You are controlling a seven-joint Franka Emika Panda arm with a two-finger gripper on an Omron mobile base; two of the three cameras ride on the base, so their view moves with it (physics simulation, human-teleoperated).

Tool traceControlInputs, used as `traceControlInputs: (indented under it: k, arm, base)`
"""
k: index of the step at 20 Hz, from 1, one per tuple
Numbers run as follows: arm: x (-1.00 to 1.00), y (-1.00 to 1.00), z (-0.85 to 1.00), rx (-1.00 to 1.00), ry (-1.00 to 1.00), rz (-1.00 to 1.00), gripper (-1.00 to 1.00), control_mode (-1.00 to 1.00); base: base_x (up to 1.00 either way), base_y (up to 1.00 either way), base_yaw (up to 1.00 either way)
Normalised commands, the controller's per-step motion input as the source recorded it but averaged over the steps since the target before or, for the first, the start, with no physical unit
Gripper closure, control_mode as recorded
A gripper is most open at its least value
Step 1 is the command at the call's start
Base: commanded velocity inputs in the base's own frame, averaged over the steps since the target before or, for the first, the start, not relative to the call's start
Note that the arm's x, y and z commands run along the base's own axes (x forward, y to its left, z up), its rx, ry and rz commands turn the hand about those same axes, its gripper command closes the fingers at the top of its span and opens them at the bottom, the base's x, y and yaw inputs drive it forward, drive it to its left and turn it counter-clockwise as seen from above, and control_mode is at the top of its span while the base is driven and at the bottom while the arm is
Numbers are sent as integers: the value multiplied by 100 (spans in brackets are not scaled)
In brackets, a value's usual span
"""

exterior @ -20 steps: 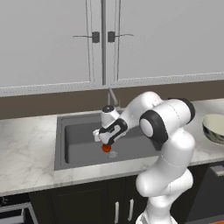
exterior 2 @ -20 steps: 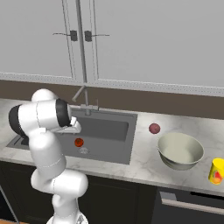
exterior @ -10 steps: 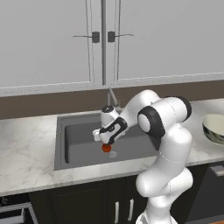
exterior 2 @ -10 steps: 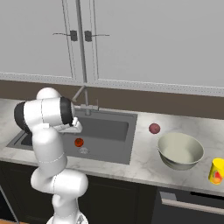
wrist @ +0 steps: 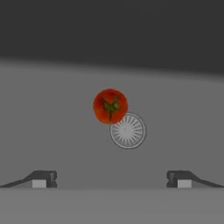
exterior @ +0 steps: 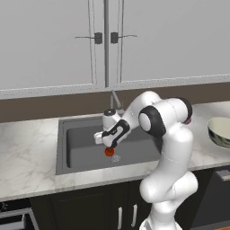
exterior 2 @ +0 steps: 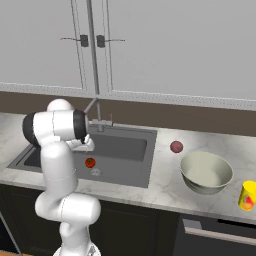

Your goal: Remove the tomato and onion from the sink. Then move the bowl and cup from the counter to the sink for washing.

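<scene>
Tomato [wrist: 110, 106] sits at twelve o'clock beyond the gripper [wrist: 111, 179], jaws spread wide, hand reaching down into the sink [exterior: 85, 150].

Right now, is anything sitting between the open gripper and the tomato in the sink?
Nothing visible does. In the hand view the gripper is open, and the tomato lies beyond it on the bare sink floor, next to the round drain. The gap holds only basin floor.
</scene>
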Motion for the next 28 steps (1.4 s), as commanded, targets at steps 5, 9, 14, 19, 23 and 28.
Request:
traceControlInputs:
  k: [5, 9, 14, 19, 23, 28]
  arm:
    - [17, 6, -12, 2, -3, 0, -100, -100]
    - [16, 5, -11, 0, -4, 0, -100, -100]
    - [16, 6, -12, 0, -1, 0, -100, -100]
    - [13, 4, -11, 0, -1, 0, -100, -100]
    - [14, 2, -15, 0, 0, 0, -100, -100]
    - [5, 0, -16, 0, 1, 0, -100, -100]
  base:
    - [0, 0, 0]
    - [0, 0, 0]
    - [0, 0, 0]
    - [0, 0, 0]
    - [0, 0, 0]
    - [0, 0, 0]
